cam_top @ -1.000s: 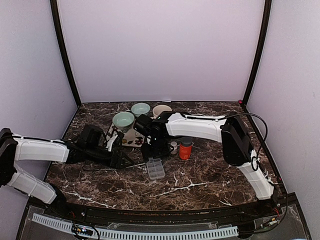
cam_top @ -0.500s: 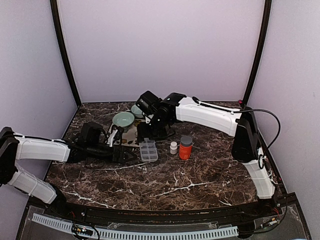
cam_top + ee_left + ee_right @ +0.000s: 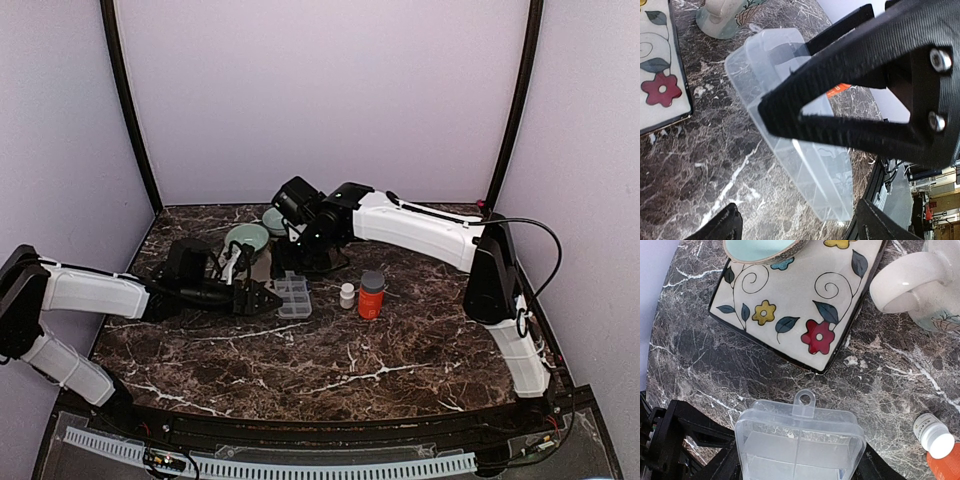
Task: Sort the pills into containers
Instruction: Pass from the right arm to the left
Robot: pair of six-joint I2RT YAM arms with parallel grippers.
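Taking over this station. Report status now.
Left gripper open at pill box. Right gripper holds it. Tray, mug just beyond.

Lifted the clear pill organizer (image 3: 293,296) with the right gripper and drew it back from low over the middle of the marble table (image 3: 400,350) toward the far side, above the near edge of the flowered tray (image 3: 800,285). Raised the right arm's elbow with it, from folded low to stretched high.

Shifted the organizer away from the near middle, farther back and a little left, to just in front of the tray, and turned it slightly.

Swung the left gripper (image 3: 262,297) rightward, from well apart from the organizer to its left end, with one finger (image 3: 850,75) across the lid in the left wrist view. Extended the left forearm to follow.
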